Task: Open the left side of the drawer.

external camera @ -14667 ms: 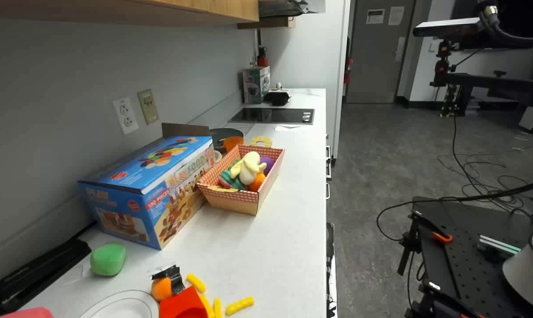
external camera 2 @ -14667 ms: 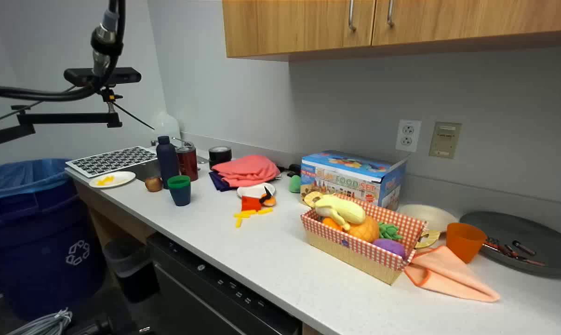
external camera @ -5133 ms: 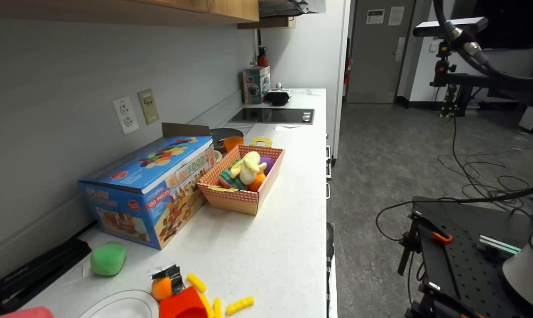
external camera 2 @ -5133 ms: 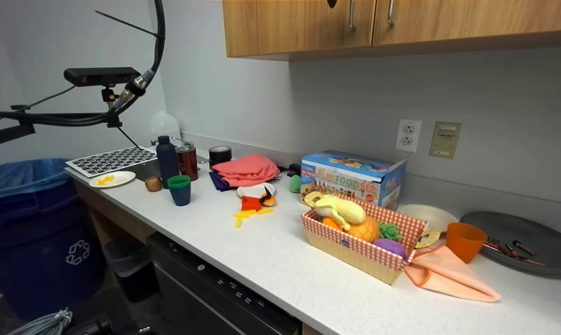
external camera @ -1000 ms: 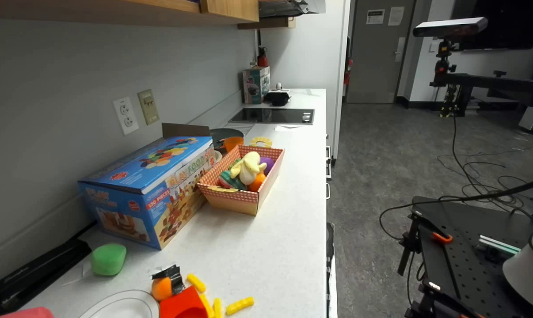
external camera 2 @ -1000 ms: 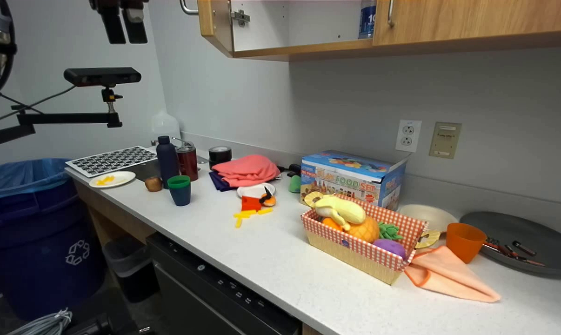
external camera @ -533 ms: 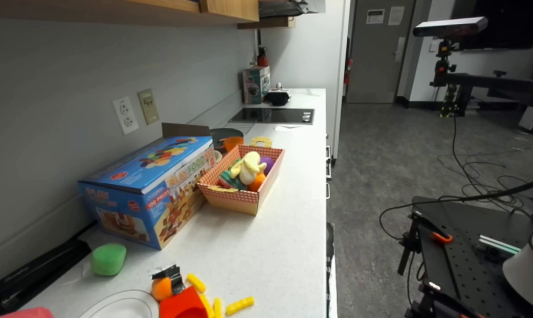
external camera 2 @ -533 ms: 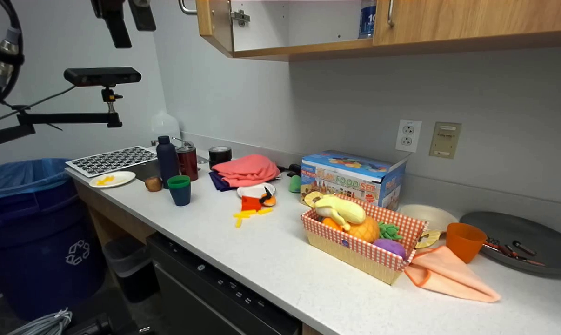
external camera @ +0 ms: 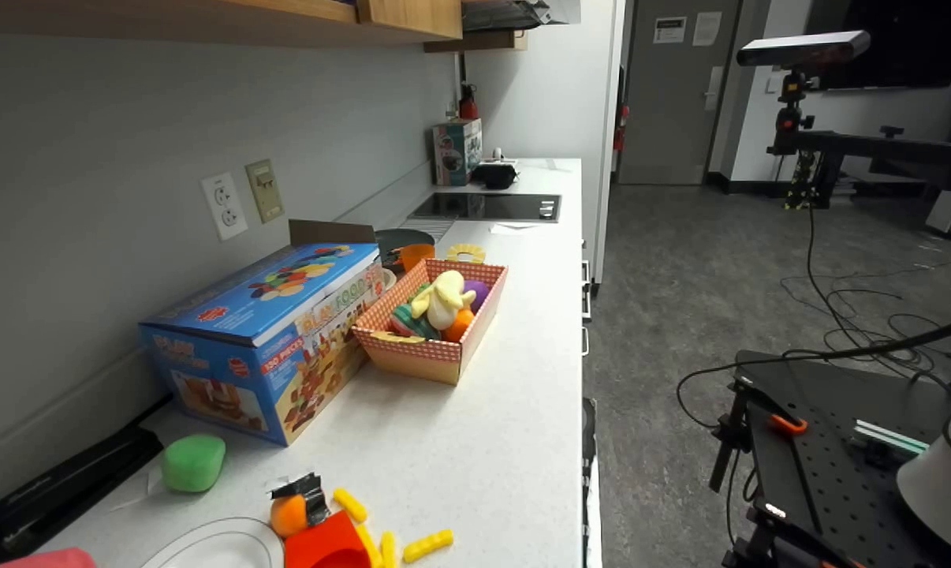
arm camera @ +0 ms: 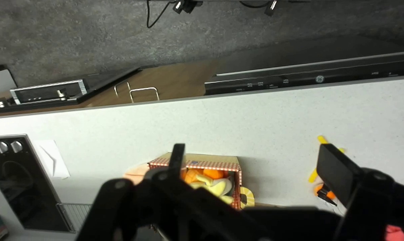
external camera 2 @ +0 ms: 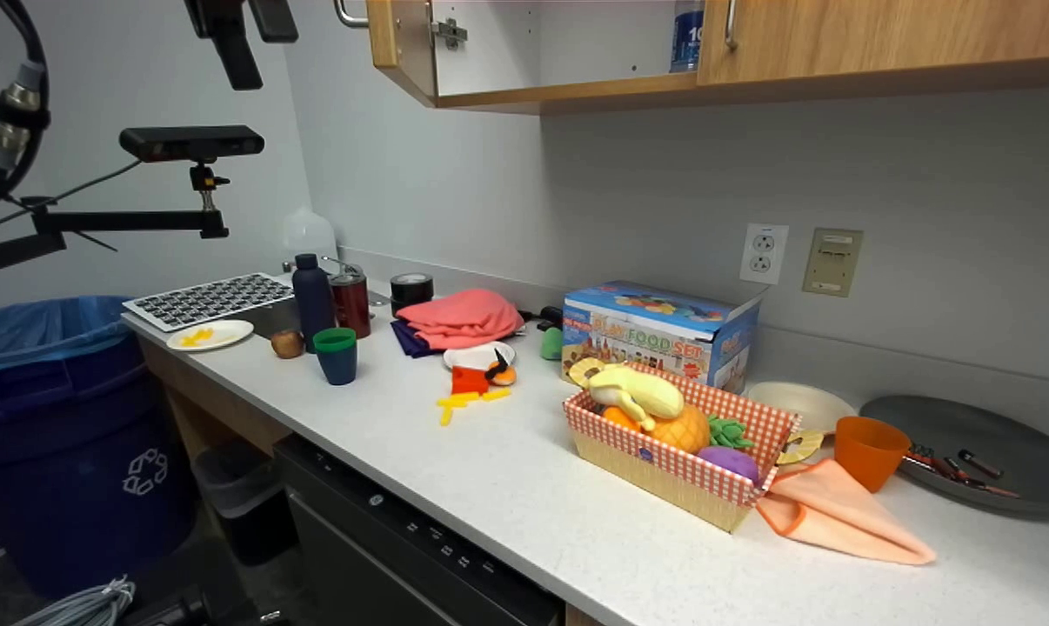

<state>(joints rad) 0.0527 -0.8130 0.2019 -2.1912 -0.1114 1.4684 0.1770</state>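
The thing with a left side here is a wooden wall cabinet. Its left door (external camera 2: 403, 48) stands swung open in an exterior view, its metal handle (external camera 2: 350, 16) pointing away to the left. The white inside (external camera 2: 577, 39) shows, with a blue-labelled bottle (external camera 2: 688, 39) in it. The right door (external camera 2: 890, 39) is shut; it also shows in an exterior view (external camera: 412, 16). My gripper (external camera 2: 263, 63) is left of the open door, apart from the handle in that picture. In the wrist view my gripper (arm camera: 252, 147) is wide open and empty, above the counter; the cabinet is out of view there.
Below is the white counter (external camera 2: 490, 469) with a checked basket (external camera 2: 655, 478) of toy food, a play food box (external camera 2: 638, 339), an orange cup (external camera 2: 870, 452), a dark bottle (external camera 2: 313, 300) and a red tumbler (external camera 2: 350, 304). A camera on a stand (external camera 2: 192, 142) hangs below the gripper.
The left door was shut five seconds ago and is open now. Over the last second the gripper's fingers have spread apart and the gripper has shifted slightly right. The door has barely moved.
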